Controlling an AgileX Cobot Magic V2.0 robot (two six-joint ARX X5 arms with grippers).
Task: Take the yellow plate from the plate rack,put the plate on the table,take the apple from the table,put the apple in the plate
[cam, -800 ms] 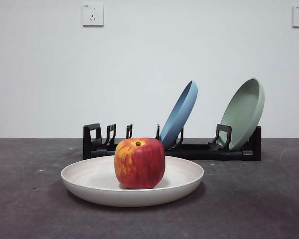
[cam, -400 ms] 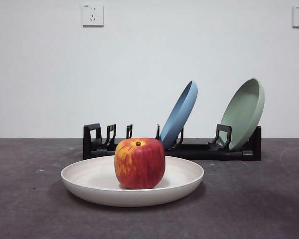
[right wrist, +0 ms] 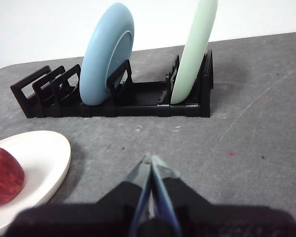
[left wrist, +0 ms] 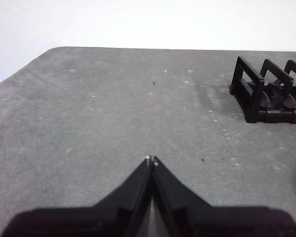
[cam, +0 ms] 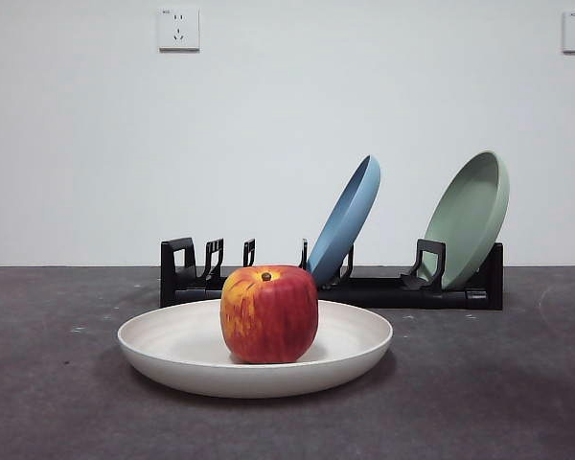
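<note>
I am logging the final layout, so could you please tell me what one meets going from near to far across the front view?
Yellow plate holding the apple on the table → plate rack with the blue plate and the pale green plate → wall with two sockets.

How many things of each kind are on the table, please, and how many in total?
Plates: 3, namely the yellow plate flat on the table, the blue plate and the pale green plate standing in the rack
Apples: 1, the apple in the yellow plate
Plate racks: 1, the plate rack
Total: 5
</note>
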